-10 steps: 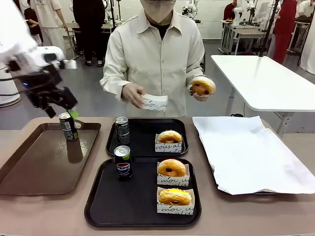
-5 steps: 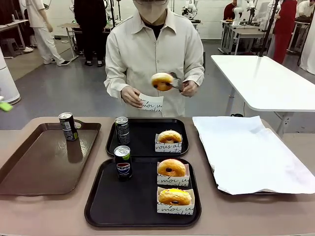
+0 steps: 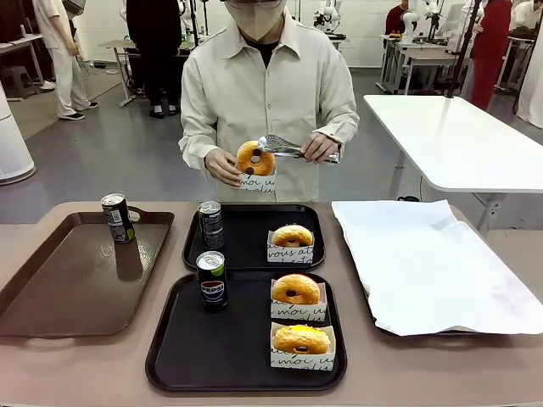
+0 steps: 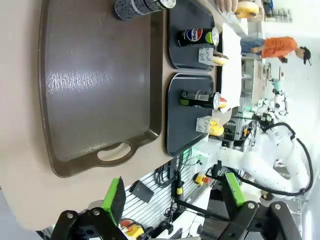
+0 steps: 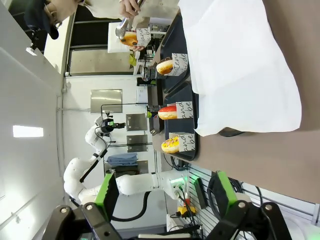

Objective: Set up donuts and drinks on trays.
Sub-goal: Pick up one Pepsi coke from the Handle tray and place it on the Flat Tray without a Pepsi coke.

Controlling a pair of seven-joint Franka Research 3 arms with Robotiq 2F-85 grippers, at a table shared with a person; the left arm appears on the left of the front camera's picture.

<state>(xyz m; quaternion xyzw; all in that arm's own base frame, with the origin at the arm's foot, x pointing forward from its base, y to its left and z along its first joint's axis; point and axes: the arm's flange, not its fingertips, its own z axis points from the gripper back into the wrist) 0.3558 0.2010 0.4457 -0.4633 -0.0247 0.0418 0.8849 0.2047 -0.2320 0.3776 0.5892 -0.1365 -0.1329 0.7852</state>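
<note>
Two black trays, far (image 3: pixel 246 222) and near (image 3: pixel 221 343), lie mid-table. The far one holds a can (image 3: pixel 211 224) and a boxed glazed donut (image 3: pixel 292 236). On the near one stand a Pepsi can (image 3: pixel 211 280) and two boxed donuts (image 3: pixel 295 290) (image 3: pixel 301 339). A third can (image 3: pixel 117 218) stands on the brown tray (image 3: pixel 76 280). The person holds another donut (image 3: pixel 254 158) in a paper boat, tongs (image 3: pixel 284 147) on it. My left gripper (image 4: pixel 173 195) is open clear of the brown tray. My right gripper (image 5: pixel 165 192) is open off the table's right edge.
A tray lined with white paper (image 3: pixel 424 263) takes up the table's right side, and the same paper (image 5: pixel 235 65) shows in the right wrist view. The person stands at the far edge. A white table (image 3: pixel 458 140) stands behind on the right.
My left arm has let go of the can on the brown tray and drawn back out of the front view. The person has brought the donut with tongs down into the paper boat.
</note>
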